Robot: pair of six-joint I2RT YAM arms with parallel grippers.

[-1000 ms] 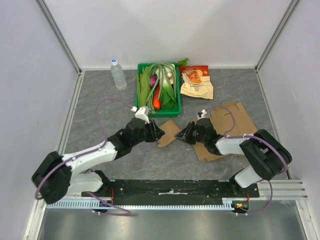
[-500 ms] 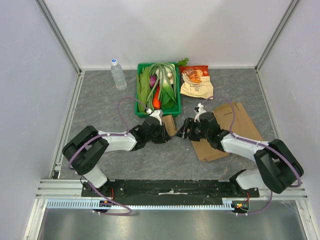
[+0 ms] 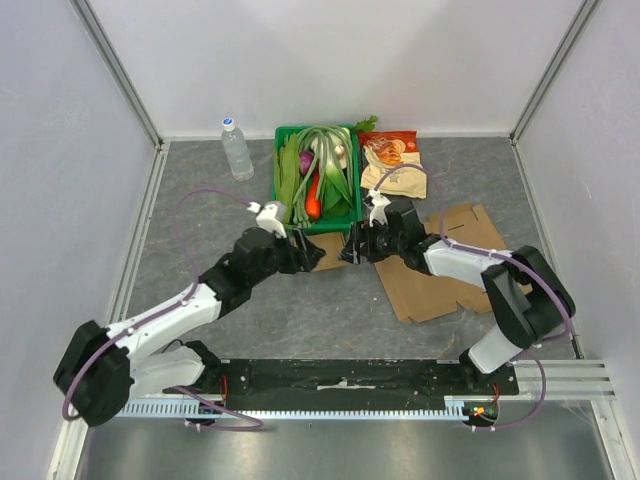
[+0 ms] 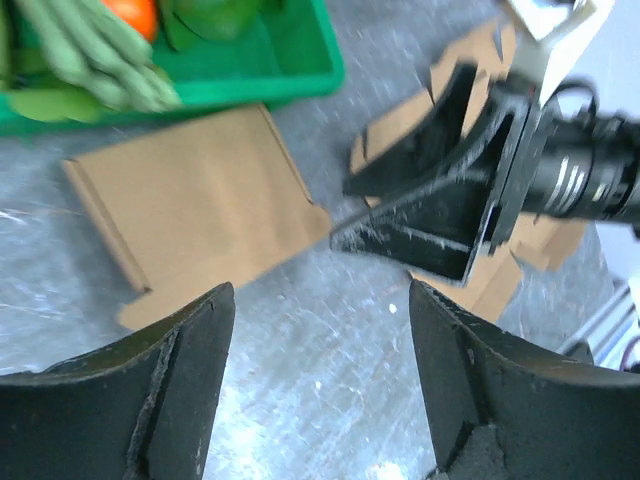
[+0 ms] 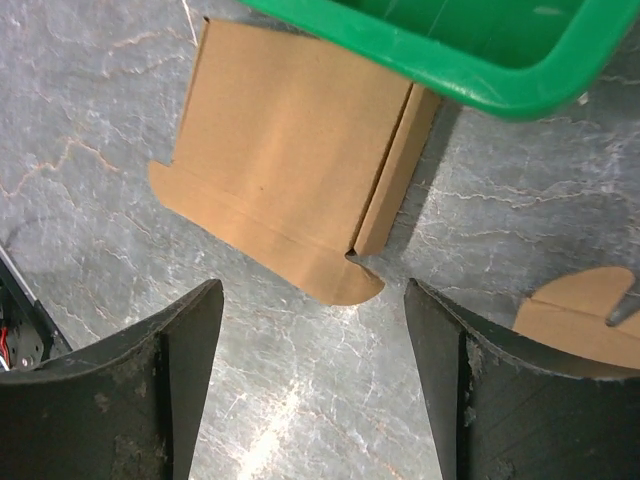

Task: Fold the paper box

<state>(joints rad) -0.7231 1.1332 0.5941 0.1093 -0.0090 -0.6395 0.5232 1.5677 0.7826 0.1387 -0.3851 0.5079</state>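
Top view: fixed, high, above and behind the arm bases (image 3: 340, 378), tilted down toward the far wall; takes in the whole surface (image 3: 200, 200) and both arms. Left wrist view: close, low over the surface, looks far and right past the left end effector (image 4: 320, 300), whose own fingers fill the bottom edge; the right end effector (image 4: 345, 212) faces it. Right wrist view: close, looks steeply down between the right end effector's own fingers. Shared: all three show the cardboard flap (image 3: 330, 245) and the near rim of the green crate (image 3: 278, 180); the wrist views see that flap from opposite sides.
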